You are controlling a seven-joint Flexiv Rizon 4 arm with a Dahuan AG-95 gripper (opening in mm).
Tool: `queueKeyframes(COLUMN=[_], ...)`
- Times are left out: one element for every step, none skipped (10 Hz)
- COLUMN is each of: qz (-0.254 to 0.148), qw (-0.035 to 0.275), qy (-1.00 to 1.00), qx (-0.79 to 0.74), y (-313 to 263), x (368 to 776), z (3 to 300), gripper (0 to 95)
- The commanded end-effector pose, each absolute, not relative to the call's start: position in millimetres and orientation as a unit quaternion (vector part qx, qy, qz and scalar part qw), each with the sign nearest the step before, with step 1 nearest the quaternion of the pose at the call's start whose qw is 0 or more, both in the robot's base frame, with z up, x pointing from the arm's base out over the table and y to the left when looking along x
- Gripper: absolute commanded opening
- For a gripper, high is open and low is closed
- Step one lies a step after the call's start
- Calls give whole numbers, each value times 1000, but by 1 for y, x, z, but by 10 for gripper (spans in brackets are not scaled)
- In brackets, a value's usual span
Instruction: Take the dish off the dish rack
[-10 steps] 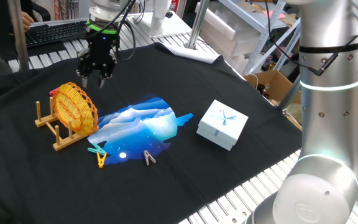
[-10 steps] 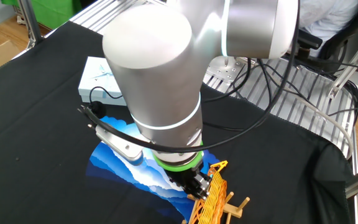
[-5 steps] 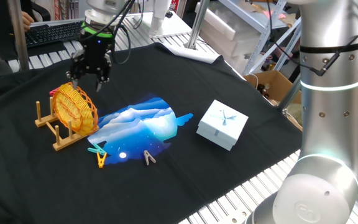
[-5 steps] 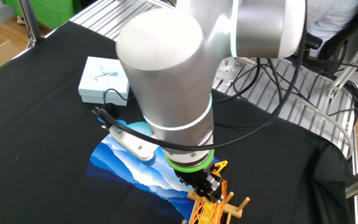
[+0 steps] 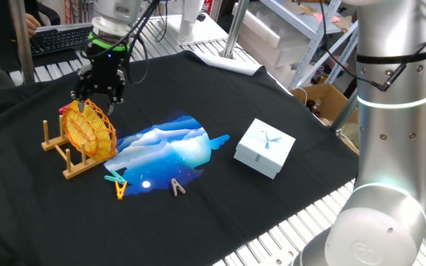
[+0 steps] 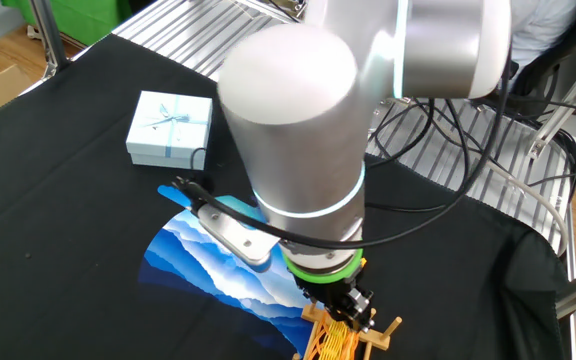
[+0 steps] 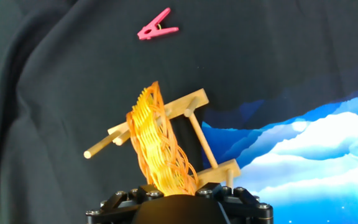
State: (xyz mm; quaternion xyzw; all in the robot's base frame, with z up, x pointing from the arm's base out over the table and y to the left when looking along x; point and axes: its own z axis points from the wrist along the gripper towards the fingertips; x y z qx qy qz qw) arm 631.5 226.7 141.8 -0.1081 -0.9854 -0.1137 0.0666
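The yellow-orange woven dish (image 5: 89, 130) stands on edge between the pegs of the light-wood dish rack (image 5: 71, 164) at the left of the black cloth. My gripper (image 5: 95, 100) hangs just above the dish's top rim with its fingers spread, open and holding nothing. In the hand view the dish (image 7: 160, 149) runs from the rack (image 7: 188, 104) down to the gripper's black body (image 7: 185, 208); the fingertips are out of frame. In the other fixed view the arm hides most of the dish (image 6: 333, 340), and the gripper (image 6: 343, 305) is right over it.
A blue-and-white mat (image 5: 168, 148) lies right of the rack. A light-blue gift box (image 5: 265, 148) sits further right. Clothes pegs (image 5: 115, 183) lie in front of the mat, and a pink peg (image 7: 157, 26) lies beyond the rack. A keyboard (image 5: 65, 37) is at the back.
My gripper has moved left, from beside the rack to directly over the dish's top rim. The dish and rack have not moved.
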Motion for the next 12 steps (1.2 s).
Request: queueKeyframes(qz=[-110, -110, -111, -111, -113, -113, -114, -114, -112, -110, -107, -108], qw=[66, 66, 66, 67, 69, 71, 72, 73, 73, 73, 73, 77], qy=[-986, -986, -986, -986, -986, -985, -985, -984, -984, -983, -983, -983], qx=[-107, -109, -108, -103, -102, -106, -112, -116, -122, -132, -134, -127], y=[227, 227, 227, 227, 227, 227, 227, 227, 227, 227, 226, 226], x=[633, 634, 634, 634, 634, 634, 634, 634, 634, 634, 634, 635], z=[140, 139, 138, 138, 138, 139, 140, 141, 143, 147, 150, 155], gripper=[380, 380, 380, 380, 380, 380, 380, 380, 380, 570, 570, 570])
